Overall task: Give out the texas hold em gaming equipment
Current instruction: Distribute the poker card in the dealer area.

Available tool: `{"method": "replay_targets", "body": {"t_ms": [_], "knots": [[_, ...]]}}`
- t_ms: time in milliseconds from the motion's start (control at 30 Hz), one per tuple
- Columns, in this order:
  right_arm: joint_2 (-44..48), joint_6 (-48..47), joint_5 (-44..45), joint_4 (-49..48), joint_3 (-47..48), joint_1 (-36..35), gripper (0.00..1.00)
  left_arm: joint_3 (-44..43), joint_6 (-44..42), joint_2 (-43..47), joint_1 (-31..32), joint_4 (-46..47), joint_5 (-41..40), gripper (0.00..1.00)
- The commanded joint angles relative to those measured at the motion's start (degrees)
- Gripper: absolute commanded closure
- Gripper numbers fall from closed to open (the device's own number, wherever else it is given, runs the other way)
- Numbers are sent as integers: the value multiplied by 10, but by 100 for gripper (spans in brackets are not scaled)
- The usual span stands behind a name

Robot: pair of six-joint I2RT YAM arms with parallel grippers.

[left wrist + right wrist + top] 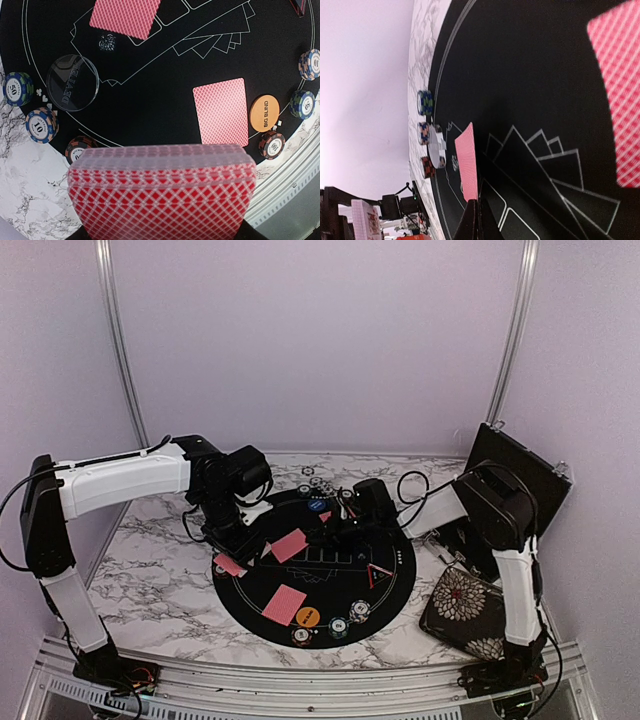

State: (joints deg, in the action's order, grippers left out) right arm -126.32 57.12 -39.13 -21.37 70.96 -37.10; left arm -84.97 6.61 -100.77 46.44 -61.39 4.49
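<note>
Marble desk, round black mat at its middle, white card outlines printed on it.

- Left gripper: clenched on a deck of red-backed cards, held just above the mat's left edge.
- Right gripper: fingertips pinched tight on one corner of a single card. That card stands on edge above the mat's centre.
- Two cards lie face down on the mat. One is toward the far edge. The other is toward the near edge, just beside an orange disc marked BIG BLIND.
- Three striped chips sit along the mat's near edge.
- Far edge: a blue-green chip, a blue chip, and an orange-black chip partly hidden behind the deck.
- Clear round dealer disc lies on the mat near those far chips.
- Small red-edged triangle is toward the mat's right edge.
- Floral pouch lies at the desk's near right corner. Black case is propped open at the far right corner.
</note>
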Motion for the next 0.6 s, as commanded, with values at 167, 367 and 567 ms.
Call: {"method": "replay_targets", "body": {"t_ms": [167, 367, 567], "knots": [[-53, -14, 57, 43, 160, -3, 100, 5, -2, 20, -3, 3, 5, 55], [-121, -25, 70, 102, 284, -26, 100, 4, -2, 17, -3, 4, 5, 55], [-167, -22, 74, 127, 342, -43, 100, 7, -2, 18, -3, 4, 7, 55]]}}
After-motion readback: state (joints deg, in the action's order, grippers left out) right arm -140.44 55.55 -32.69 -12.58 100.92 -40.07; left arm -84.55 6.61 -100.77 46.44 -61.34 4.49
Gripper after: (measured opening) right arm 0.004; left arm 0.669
